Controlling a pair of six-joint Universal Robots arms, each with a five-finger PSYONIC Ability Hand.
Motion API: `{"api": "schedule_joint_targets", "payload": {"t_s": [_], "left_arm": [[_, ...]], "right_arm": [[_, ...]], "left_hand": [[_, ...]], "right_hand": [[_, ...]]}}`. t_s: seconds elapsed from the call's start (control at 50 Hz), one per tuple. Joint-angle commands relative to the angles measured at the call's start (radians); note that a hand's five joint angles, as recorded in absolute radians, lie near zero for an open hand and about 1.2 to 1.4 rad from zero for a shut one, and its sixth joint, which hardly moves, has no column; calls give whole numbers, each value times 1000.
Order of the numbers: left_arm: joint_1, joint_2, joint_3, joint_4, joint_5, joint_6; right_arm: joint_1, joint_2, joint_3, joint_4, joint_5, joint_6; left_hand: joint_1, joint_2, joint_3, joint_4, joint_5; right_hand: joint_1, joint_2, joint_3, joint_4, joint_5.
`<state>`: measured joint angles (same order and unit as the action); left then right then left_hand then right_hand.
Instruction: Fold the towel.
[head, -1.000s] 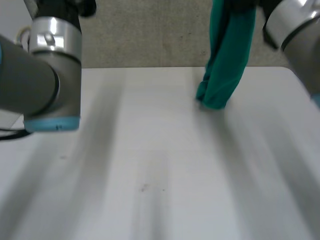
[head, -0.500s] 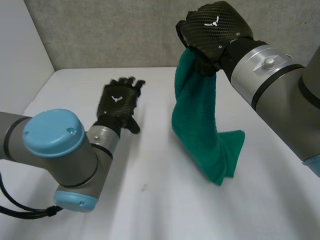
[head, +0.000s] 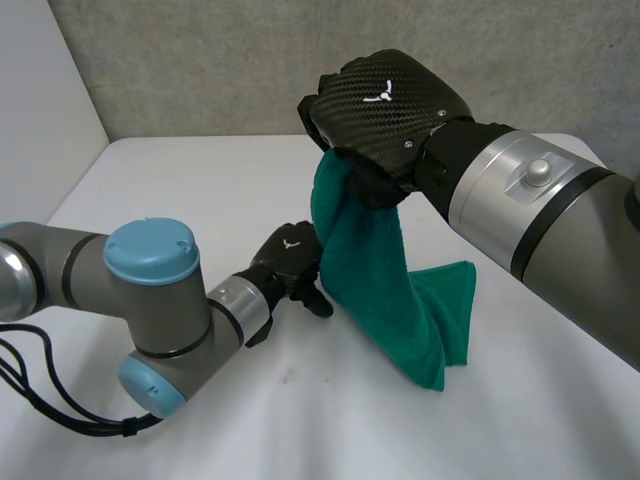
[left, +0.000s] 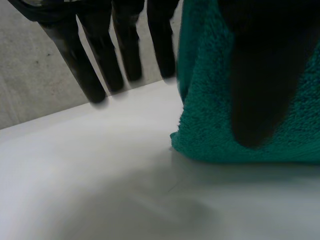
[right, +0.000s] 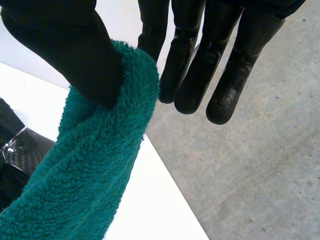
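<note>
We see the right hand (head: 385, 110) pinching the green towel (head: 390, 290) by its top; it hangs mid-tabletop (head: 200, 190), low end resting there; left hand (head: 290, 262) beside it, fingers straight, thumb seemingly touching cloth.

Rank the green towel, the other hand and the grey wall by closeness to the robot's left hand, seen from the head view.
1. The towel, right beside the left hand.
2. The right hand, raised above, gripping the towel's top.
3. The grey wall, beyond the table.
</note>
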<state>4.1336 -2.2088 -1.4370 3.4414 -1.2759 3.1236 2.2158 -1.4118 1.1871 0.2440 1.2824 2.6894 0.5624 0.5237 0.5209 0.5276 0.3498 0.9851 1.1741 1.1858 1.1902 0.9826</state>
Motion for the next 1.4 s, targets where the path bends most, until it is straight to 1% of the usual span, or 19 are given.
{"api": "schedule_joint_targets", "payload": {"t_s": [0.02, 0.08, 0.1, 0.18, 0.28, 0.38, 0.48, 0.56, 0.64, 0.68, 0.76, 0.82, 0.84, 0.88, 1.0, 1.08, 1.16, 1.24, 1.4], "left_arm": [[0, -16, 73, 22, -66, 0], [11, 7, 98, 38, -163, 0], [20, 38, 110, 45, -233, 0], [36, 107, 154, 85, -362, 1], [36, 193, 208, 120, -398, 3], [27, 258, 225, 131, -437, 4], [-8, 316, 138, 89, -537, 6], [-56, 330, 46, 19, -539, 3], [-176, 354, -123, -126, -536, -5], [-225, 354, -175, -157, -534, -29], [-326, 344, -210, -174, -527, -153], [-349, 344, -214, -176, -505, -220], [-351, 344, -212, -177, -484, -246], [-349, 345, -206, -174, -462, -253], [-271, 351, -183, -169, -453, -249], [-92, 353, -163, -165, -458, -229], [25, 337, -137, -156, -453, -207], [73, 291, -120, -156, -444, -204], [80, 164, -54, -117, -367, -203]], "right_arm": [[-48, 5, -20, 6, 41, -3], [-117, 26, -46, 8, 96, -3], [-128, 39, -56, 8, 110, -5], [-136, 158, -187, -3, 166, 0], [-136, 278, -404, -44, 232, 1], [-136, 347, -552, -187, 267, 24], [-137, 355, -551, -339, 267, 40], [-128, 366, -531, -353, 244, 58], [-114, 381, -506, -341, 201, 73], [-97, 384, -478, -302, 135, 109], [-87, 384, -445, -255, 65, 142], [-84, 366, -399, -238, 37, 148], [-84, 360, -385, -233, 35, 145], [-84, 337, -356, -227, 35, 141], [-84, 226, -245, -184, 18, 121], [-87, 174, -195, -175, 11, 113], [-90, 123, -149, -163, -9, 110], [-91, 80, -110, -161, -26, 112], [-84, 2, -18, -163, -92, 112]], "left_hand": [[834, 873, 875, 869, 872], [834, 873, 875, 869, 872], [834, 873, 875, 869, 872], [834, 873, 875, 869, 872], [834, 873, 875, 869, 872], [834, 873, 875, 869, 872], [834, 873, 875, 869, 872], [834, 873, 875, 869, 872], [834, 873, 875, 869, 872], [834, 873, 875, 869, 872], [834, 873, 875, 869, 872], [533, 572, 575, 568, 571], [212, 251, 254, 247, 250], [-2, 37, 40, 33, 36], [-220, -181, -178, -185, -182], [-220, -181, -178, -185, -182], [-217, -178, -175, -182, -179], [-208, -169, -167, -173, -170], [-208, -169, -167, -173, -170]], "right_hand": [[411, 222, 210, 206, 239], [411, 222, 210, 206, 239], [411, 222, 210, 206, 239], [411, 222, 210, 206, 239], [411, 222, 210, 206, 239], [411, 222, 210, 206, 239], [411, 222, 210, 206, 239], [411, 222, 210, 206, 239], [411, 222, 210, 206, 239], [411, 222, 210, 206, 239], [411, 222, 210, 206, 239], [411, 222, 210, 206, 239], [411, 222, 210, 206, 239], [411, 222, 210, 206, 239], [411, 222, 210, 206, 239], [411, 222, 210, 206, 239], [411, 222, 210, 206, 239], [411, 222, 210, 206, 239], [411, 222, 210, 206, 239]]}}
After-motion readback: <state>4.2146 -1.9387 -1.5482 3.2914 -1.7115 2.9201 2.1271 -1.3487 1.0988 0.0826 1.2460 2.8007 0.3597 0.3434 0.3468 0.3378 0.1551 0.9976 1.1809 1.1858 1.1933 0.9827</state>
